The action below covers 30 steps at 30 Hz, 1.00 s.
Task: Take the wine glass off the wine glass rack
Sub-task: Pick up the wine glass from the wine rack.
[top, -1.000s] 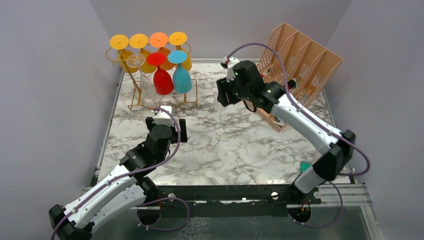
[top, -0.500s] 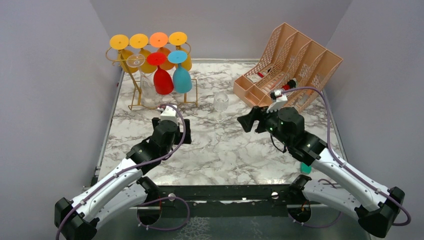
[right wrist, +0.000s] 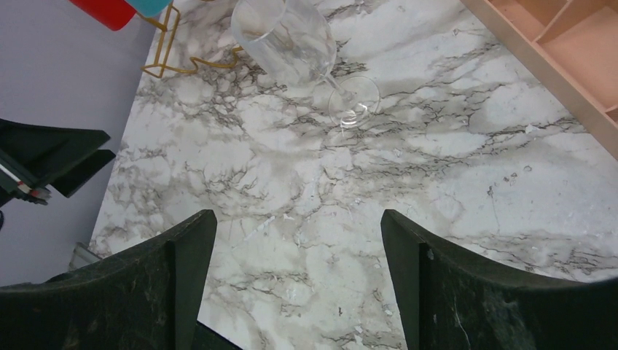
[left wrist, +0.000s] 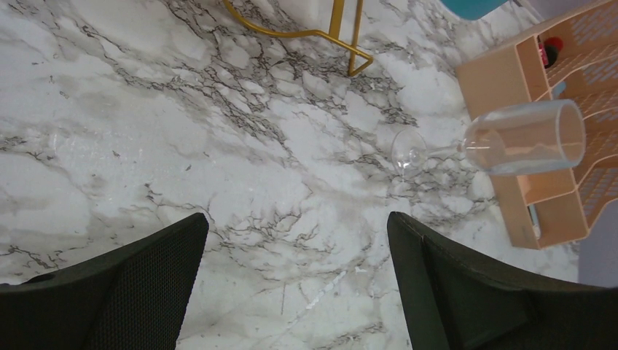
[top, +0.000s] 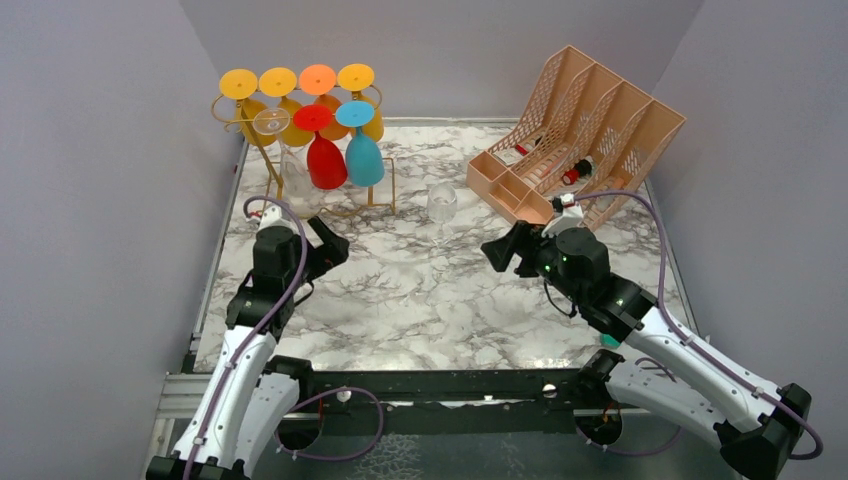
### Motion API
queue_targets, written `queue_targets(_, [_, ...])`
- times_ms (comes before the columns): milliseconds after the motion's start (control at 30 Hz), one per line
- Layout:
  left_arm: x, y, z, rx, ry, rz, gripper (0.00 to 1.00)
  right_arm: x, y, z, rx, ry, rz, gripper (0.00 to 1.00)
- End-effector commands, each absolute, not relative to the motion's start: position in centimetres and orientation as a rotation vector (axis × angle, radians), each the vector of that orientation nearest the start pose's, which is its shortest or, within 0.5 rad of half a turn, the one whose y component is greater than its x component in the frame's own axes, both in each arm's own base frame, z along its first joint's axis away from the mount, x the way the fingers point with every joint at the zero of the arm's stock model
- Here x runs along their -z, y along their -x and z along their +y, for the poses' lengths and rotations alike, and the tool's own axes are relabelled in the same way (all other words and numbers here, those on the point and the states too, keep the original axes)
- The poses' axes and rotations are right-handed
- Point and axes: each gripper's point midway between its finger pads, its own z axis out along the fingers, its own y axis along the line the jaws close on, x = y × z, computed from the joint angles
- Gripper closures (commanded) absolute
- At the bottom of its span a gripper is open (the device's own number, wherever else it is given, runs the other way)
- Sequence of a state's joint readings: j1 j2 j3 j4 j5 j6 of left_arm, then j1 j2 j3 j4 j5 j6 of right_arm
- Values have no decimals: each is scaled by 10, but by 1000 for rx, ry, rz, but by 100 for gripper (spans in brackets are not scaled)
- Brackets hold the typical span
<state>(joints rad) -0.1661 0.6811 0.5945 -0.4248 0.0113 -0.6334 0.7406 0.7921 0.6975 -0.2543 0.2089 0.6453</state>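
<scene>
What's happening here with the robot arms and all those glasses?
The job is taking a wine glass off the gold wire rack. One clear wine glass stands upright on the marble table, clear of the rack, with nothing holding it. The right gripper is open and apart from it. The left gripper is open and empty, in front of the rack, where coloured glasses hang upside down.

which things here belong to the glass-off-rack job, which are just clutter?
Job:
- gold wire rack
- clear wine glass, standing upright on the table
- coloured glasses hanging on the rack

Lying about:
- peach file organizer
</scene>
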Motion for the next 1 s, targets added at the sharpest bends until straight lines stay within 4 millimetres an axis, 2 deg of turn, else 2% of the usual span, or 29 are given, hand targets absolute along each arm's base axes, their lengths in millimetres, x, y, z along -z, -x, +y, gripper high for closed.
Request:
queue_targets(0, [-220, -265, -71, 598, 554, 2002, 1, -214, -233, 187, -667, -86, 1998, 13])
queue_targets(100, [-248, -274, -60, 579, 599, 1963, 1, -213, -233, 181, -637, -98, 2000, 10])
queue_targets(333, [-328, -287, -30, 501, 702, 1792, 5, -216, -231, 171, -601, -97, 1981, 9])
queue_targets(500, [-369, -299, -13, 445, 757, 1705, 8, -223, -230, 168, -601, -73, 1953, 9])
queue_targets(600, [-379, -312, -4, 409, 761, 1697, 9, -226, -229, 166, -587, -65, 1948, 10])
queue_targets(733, [-396, -328, 5, 469, 760, 1675, 10, -227, -228, 162, -574, -66, 1947, 10])
queue_targets(867, [-395, -346, 16, 567, 786, 1662, 16, -230, -227, 160, -576, -74, 1939, 10])
queue_targets(967, [-391, -357, 13, 687, 792, 1656, 24, -230, -226, 158, -574, -78, 1935, 10])
